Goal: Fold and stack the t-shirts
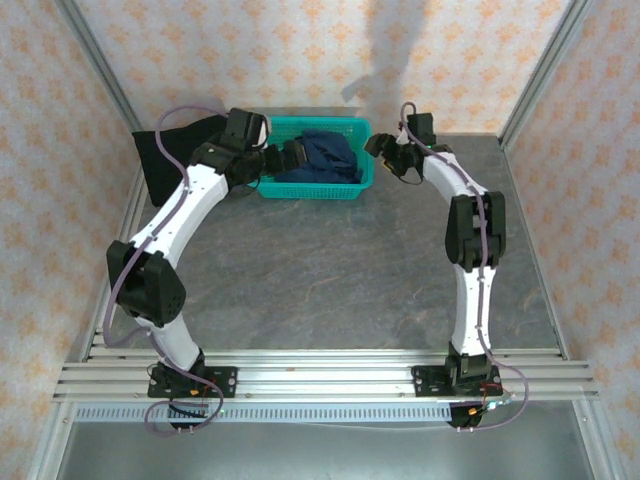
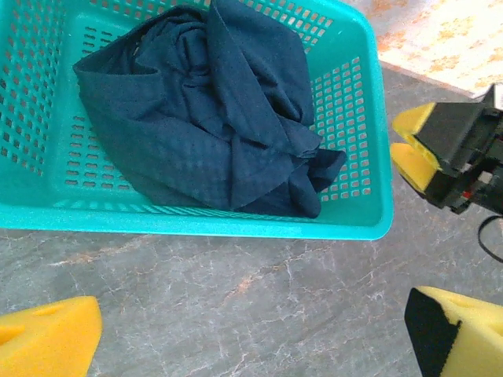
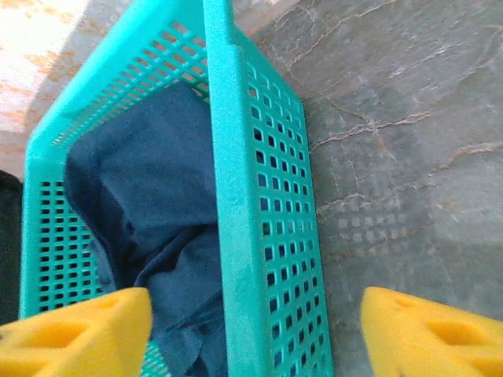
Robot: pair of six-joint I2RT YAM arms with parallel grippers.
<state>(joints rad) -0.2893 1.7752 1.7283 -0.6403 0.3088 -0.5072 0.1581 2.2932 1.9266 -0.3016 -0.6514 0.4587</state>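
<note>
Currently, the navy t-shirt is lying crumpled inside the basket, directly ahead of the left gripper, which is hovering wide open at the basket's near wall, while the right gripper, likewise wide open, is straddling the basket's right-hand wall.

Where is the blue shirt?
The blue shirt is crumpled inside the basket at the far edge of the table, about midway across in the top view; the black shirt lies left of the basket.

one t-shirt lies in the basket, the other t-shirt left of it
</note>
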